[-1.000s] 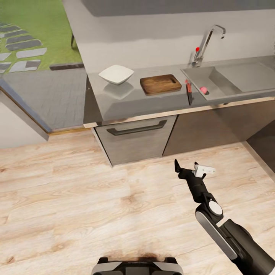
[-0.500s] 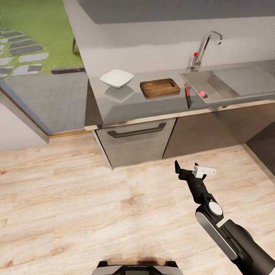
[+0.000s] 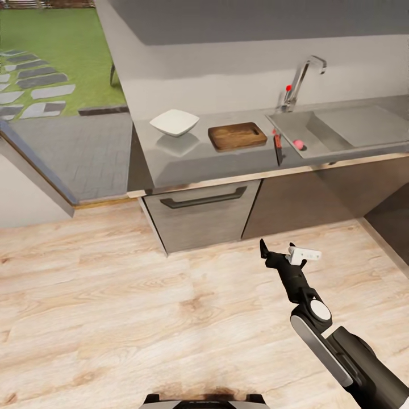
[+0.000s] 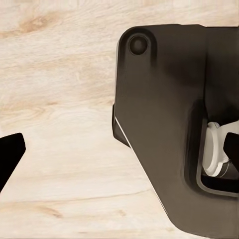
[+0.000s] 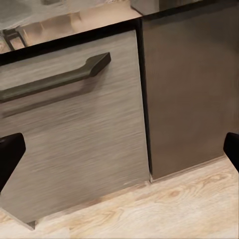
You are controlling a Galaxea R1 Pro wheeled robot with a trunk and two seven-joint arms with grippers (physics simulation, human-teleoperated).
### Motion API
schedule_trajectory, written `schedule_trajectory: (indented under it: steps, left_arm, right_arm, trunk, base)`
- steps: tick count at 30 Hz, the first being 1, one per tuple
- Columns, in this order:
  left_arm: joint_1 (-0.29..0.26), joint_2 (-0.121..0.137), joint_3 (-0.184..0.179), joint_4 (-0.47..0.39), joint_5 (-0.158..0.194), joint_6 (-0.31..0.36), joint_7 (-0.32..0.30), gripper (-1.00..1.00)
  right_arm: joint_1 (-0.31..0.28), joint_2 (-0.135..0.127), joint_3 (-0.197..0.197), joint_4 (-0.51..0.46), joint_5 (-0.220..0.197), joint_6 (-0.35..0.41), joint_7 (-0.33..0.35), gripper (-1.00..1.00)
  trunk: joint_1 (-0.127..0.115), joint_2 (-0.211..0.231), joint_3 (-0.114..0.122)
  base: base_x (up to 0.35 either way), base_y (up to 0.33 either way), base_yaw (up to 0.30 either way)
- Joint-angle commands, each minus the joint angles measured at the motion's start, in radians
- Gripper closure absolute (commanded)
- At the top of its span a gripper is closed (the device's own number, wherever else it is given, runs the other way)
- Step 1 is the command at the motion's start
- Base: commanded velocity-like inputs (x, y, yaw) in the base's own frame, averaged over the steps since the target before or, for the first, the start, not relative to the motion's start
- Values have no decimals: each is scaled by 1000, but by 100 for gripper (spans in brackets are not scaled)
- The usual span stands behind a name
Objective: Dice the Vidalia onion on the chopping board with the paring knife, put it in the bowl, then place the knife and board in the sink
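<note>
1. Onion [image 3: 298, 142] lies in the sink [image 3: 341, 126], well beyond the right pincer [image 3: 279, 249].
2. That pincer hangs wide, empty, above the floor [image 3: 142, 295].
3. Left pincer: wide open, empty.

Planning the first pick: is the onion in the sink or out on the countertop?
In the sink. The head view shows the onion down inside the sink by its left wall; the knife lies on the countertop just outside.

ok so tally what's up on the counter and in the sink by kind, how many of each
bowl: 1
chopping board: 1
paring knife: 1
Vidalia onion, in the sink: 1
total: 4
</note>
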Motion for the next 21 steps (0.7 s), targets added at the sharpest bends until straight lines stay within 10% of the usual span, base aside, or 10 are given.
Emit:
schedule_trajectory:
  steps: [1, 21]
  left_arm:
    - [0, 1, -5, -2, 2, -2, 7, -100]
    - [0, 1, -5, -4, 1, -2, 7, -100]
  right_arm:
    - [-1, -1, 4, -1, -10, -6, -6, -100]
    - [-1, -1, 4, 4, -10, -7, -6, -100]
  trunk:
    - [1, -2, 0]
    - [1, -2, 32]
  base:
    - [0, 0, 0]
    - [0, 0, 0]
